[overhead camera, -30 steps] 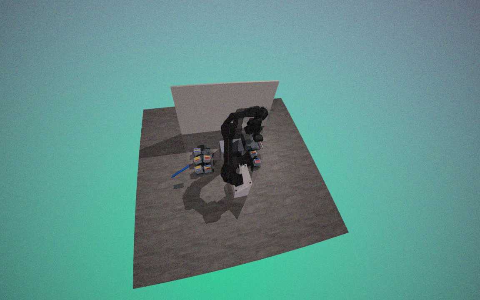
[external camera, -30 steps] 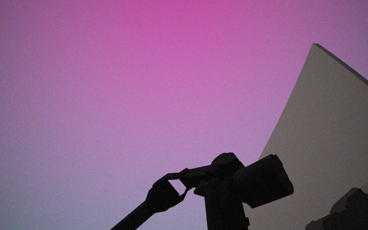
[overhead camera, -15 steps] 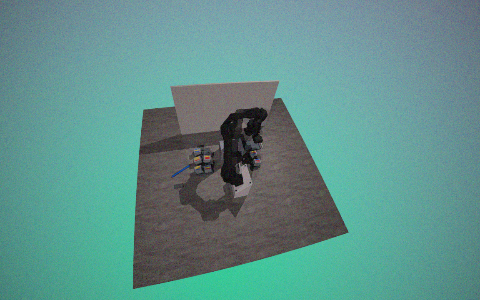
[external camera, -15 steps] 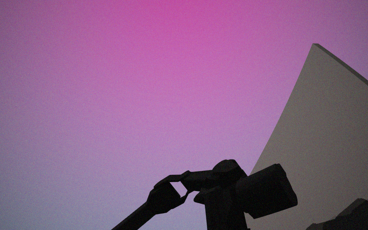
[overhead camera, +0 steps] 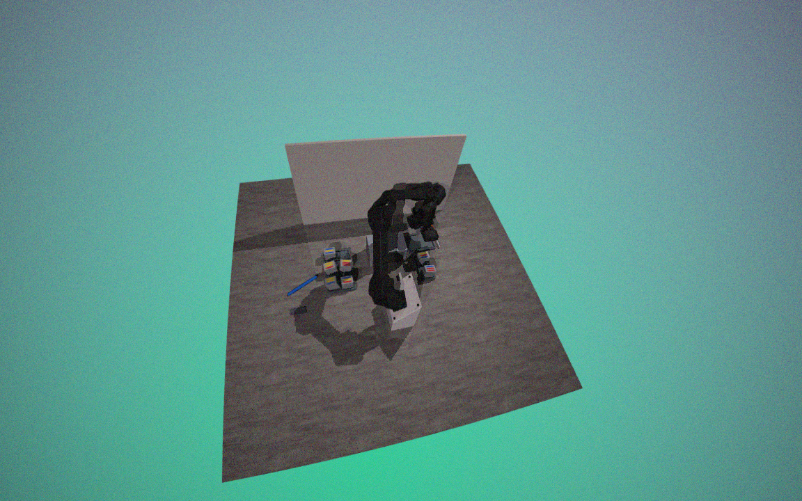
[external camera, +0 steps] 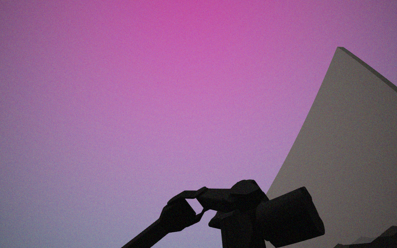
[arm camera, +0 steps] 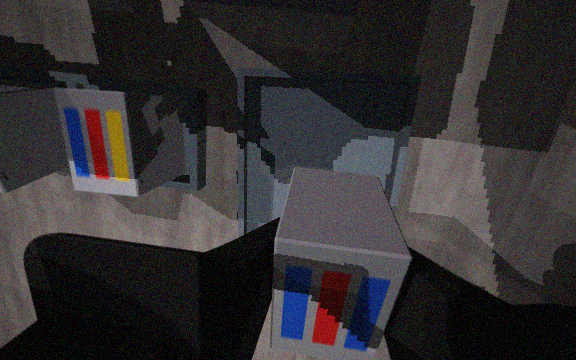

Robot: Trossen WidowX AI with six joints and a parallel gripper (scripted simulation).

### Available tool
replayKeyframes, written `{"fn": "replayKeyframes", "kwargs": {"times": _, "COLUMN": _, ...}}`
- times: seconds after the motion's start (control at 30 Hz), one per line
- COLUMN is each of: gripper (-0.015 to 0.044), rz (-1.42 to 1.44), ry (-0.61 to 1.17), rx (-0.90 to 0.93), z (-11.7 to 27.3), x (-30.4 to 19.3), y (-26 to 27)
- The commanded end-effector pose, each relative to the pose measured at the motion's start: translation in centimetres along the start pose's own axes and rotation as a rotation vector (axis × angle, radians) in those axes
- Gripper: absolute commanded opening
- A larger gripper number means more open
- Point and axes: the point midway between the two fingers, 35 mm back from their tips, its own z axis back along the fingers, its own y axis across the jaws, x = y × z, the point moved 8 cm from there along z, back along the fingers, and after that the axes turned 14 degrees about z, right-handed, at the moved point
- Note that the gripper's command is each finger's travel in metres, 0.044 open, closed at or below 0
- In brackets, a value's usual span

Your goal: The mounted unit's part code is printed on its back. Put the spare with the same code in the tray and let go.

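we hold the blue-red-blue spare (arm camera: 337, 250), a matte grey cube, clenched in our gripper (arm camera: 335, 300) near the bench's far edge, over the blue-grey tray (arm camera: 318, 130). we judge lowering and release remain. a blue-red-yellow spare (arm camera: 97, 140) sits on the woodgrain bench (overhead camera: 391, 399).

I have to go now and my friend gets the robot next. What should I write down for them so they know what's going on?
Gripper: shut on a grey spare block with blue, red, blue stripes; dark fingers on both sides of it.
Other spares: one striped blue, red, yellow sits to the left in the wrist view; a cluster of them shows in the top view.
Tray: a blue-grey walled shape just beyond the held block looks like it, partly in shadow.
Done: a spare is picked up.
Left: the mounted unit's code is not visible here, so check the match, then set the block in the tray and let go.
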Motion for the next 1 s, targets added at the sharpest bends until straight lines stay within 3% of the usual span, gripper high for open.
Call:
{"fn": "replayKeyframes", "kwargs": {"times": 0.0, "gripper": 0.0000, "rz": -0.005, "ry": -0.006, "rx": 0.000, "z": -0.6, "x": 0.1, "y": 0.1}}
{"fn": "replayKeyframes", "kwargs": {"times": 0.97, "gripper": 0.0000, "rz": -0.005, "ry": -0.010, "rx": 0.000, "z": -3.2, "x": 0.5, "y": 0.4}}
